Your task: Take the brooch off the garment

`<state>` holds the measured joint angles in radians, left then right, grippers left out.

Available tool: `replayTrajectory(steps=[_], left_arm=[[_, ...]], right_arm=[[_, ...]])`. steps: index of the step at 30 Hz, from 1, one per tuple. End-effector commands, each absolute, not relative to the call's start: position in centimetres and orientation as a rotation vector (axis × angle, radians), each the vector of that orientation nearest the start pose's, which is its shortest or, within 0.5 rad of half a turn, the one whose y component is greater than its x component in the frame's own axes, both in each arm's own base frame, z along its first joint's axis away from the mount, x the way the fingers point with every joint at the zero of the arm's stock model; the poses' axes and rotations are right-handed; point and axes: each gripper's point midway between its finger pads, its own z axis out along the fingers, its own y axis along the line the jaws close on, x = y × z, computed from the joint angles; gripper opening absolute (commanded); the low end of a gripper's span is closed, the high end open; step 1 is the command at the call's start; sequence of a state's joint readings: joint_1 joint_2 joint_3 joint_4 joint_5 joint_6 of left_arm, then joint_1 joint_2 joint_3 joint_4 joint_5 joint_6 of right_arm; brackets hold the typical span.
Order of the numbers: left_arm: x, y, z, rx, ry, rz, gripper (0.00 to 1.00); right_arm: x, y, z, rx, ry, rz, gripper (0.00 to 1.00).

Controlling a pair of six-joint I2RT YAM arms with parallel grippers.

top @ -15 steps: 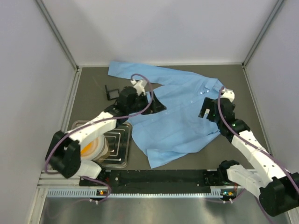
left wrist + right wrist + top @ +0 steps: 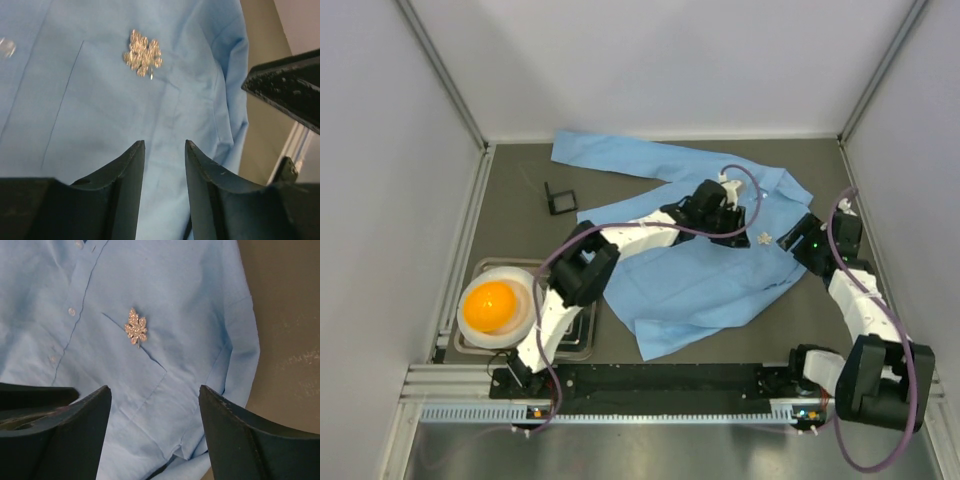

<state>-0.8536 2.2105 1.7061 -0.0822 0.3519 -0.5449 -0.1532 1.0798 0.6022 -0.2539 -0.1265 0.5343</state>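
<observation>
The garment (image 2: 690, 265) is a light blue button-up shirt spread on the dark table. The brooch (image 2: 763, 238) is a small gold leaf pinned at the top edge of the chest pocket; it also shows in the left wrist view (image 2: 142, 52) and the right wrist view (image 2: 136, 327). My left gripper (image 2: 742, 228) (image 2: 163, 144) hovers over the pocket just short of the brooch, jaws open with a narrow gap, empty. My right gripper (image 2: 792, 241) (image 2: 155, 388) is over the shirt's right edge, facing the brooch from the other side, jaws wide open, empty.
A small black square holder (image 2: 559, 197) stands left of the shirt. A metal tray (image 2: 575, 335) at the near left holds a white bowl with an orange ball (image 2: 490, 305). White shirt buttons (image 2: 72, 311) run left of the brooch. Side walls close in both sides.
My left arm has swung from the shirt's left side across to the chest pocket beside the brooch. My right gripper has drawn back to the right, off the brooch.
</observation>
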Motion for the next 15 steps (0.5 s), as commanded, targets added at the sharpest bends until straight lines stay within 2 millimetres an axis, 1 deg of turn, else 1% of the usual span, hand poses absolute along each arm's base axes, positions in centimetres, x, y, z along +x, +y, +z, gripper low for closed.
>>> replayTrajectory(steps=[1,2,3,4,5,6,7,8,9,10,11,12,15], left_arm=[[35.1,-54.3,10.2,0.642,2.2,-1.154,0.42],[35.5,-54.9,10.1,0.631,2.191,-1.164,0.41],[36.2,-55.9,11.2,0.622,2.152,-1.185,0.4],[36.7,-56.1,9.5,0.597,2.18,-1.175,0.35],[37.1,-56.4,9.4,0.586,2.171,-1.173,0.32],[37.6,-56.8,9.8,0.573,2.152,-1.178,0.3],[37.7,-57.0,9.2,0.554,2.16,-1.182,0.29],[38.1,-57.3,9.5,0.542,2.13,-1.193,0.28],[38.1,-57.3,9.2,0.538,2.132,-1.195,0.27],[38.1,-57.3,8.8,0.527,2.143,-1.196,0.27],[38.5,-57.6,9.3,0.516,2.112,-1.206,0.26],[38.7,-57.6,9.1,0.505,2.112,-1.195,0.25],[39.0,-57.8,9.3,0.499,2.089,-1.2,0.25]], right_arm=[[32.8,0.0,10.8,0.69,2.148,0.477,0.67],[33.0,-0.1,10.8,0.69,2.149,0.477,0.66],[33.3,-0.1,10.6,0.691,2.155,0.479,0.61],[33.7,-0.2,10.7,0.684,2.152,0.477,0.59],[33.8,-0.1,10.2,0.693,2.165,0.486,0.58],[34.1,-0.1,10.1,0.693,2.164,0.494,0.58],[34.3,0.0,10.0,0.696,2.16,0.508,0.57],[34.6,0.2,9.9,0.688,2.16,0.523,0.56],[34.7,0.1,9.8,0.691,2.162,0.517,0.51],[34.9,0.0,9.7,0.695,2.163,0.515,0.51],[35.0,-0.2,9.6,0.705,2.161,0.505,0.5],[35.1,-0.2,9.3,0.708,2.167,0.504,0.47],[35.7,-0.1,9.0,0.722,2.155,0.522,0.47]])
